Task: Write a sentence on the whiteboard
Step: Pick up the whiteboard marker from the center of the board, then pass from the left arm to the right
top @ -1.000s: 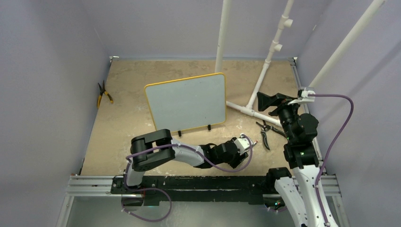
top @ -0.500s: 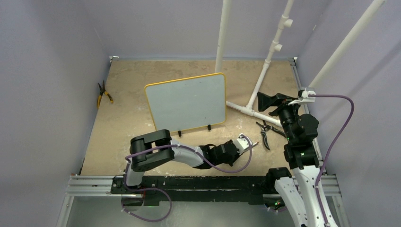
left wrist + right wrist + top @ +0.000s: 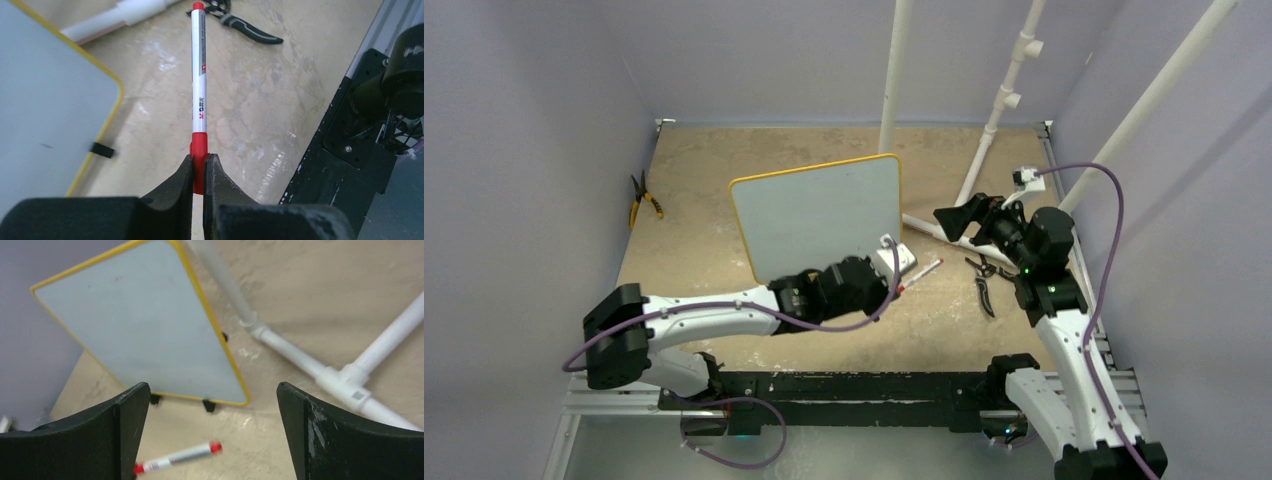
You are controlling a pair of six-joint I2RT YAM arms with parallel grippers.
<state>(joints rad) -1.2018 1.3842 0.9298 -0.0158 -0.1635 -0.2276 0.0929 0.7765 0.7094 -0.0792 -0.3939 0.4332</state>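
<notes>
Left hand point(image 3: 199, 167) clamped on marker point(image 3: 199, 90), at its red end, likely the cap.
Right hand point(image 3: 212, 390) gapes wide; best grip white barrel squarely, pull straight, then go to whiteboard point(image 3: 819, 210).

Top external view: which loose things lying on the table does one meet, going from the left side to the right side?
yellow-handled pliers → whiteboard → black-handled cutters
</notes>
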